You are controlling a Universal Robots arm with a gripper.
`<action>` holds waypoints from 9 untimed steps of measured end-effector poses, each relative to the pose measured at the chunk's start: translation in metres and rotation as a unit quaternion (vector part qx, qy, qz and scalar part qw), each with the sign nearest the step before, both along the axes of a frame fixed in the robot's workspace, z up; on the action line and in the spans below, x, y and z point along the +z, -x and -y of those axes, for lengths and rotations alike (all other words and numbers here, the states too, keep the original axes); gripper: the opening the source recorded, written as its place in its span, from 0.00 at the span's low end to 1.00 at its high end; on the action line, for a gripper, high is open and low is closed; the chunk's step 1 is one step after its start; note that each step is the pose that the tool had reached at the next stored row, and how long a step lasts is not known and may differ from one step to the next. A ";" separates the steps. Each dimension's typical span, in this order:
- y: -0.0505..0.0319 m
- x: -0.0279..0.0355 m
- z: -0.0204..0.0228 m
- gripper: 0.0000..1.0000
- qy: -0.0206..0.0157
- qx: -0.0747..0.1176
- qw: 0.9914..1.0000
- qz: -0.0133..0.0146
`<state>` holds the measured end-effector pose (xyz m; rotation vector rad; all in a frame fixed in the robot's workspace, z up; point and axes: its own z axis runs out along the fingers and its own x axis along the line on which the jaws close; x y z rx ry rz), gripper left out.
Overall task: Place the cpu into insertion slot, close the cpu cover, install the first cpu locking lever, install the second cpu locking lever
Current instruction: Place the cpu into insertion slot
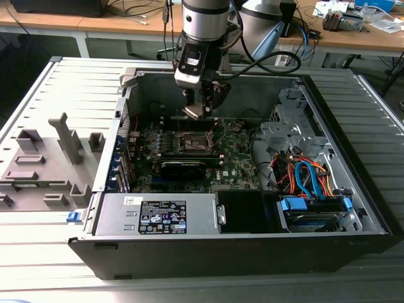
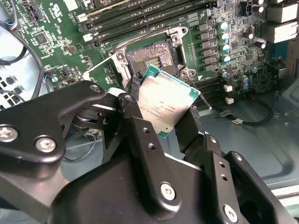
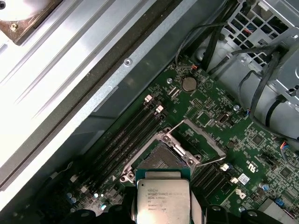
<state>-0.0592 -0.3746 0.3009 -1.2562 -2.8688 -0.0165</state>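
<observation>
The 2 black fingers (image 2: 139,123) of the gripper (image 2: 162,112) are closed on the cpu (image 2: 167,100), pinching it by 2 opposite edges. Its silvery face, with a green border, is turned toward both wrist cameras. The chip hangs clear of the board, tilted, and one corner of it overlaps the rim of the insertion slot (image 2: 152,55) in the second wrist view.

In the first wrist view the cpu (image 3: 162,200) sits just near of the insertion slot (image 3: 161,158), whose dark contact field lies bare inside its silvery rim. The cpu cover (image 3: 198,136) stands swung up on the side of the socket away from the memory slots (image 3: 133,128), its cut-out middle showing the board behind. A thin wire locking lever (image 3: 210,161) juts out beside it, unlatched. A round coin cell (image 3: 188,84) lies farther off on the green motherboard (image 3: 254,154).

In the exterior view the gripper (image 1: 201,108) hangs over the far part of the motherboard (image 1: 237,154), above the insertion slot (image 1: 192,142), inside the open computer case (image 1: 353,208). A long black card (image 1: 189,165) lies just near of the socket, and a grey power supply (image 1: 158,214) fills the near edge. Blue and orange cables (image 1: 303,173) bunch at the exterior view's right. A grey fixture (image 1: 47,161) rests on the slatted table (image 1: 38,88) at the exterior view's left.
</observation>
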 end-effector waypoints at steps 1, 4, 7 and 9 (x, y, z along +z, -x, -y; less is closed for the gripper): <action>0.0000 0.0000 0.0000 0.55 0.000 -0.002 1.000 0.000; 0.0000 -0.0001 0.0000 0.55 0.000 -0.005 1.000 0.000; 0.0000 -0.0002 0.0000 0.55 0.000 -0.008 1.000 0.000; 0.0000 -0.0004 0.0000 0.55 0.000 -0.017 1.000 0.000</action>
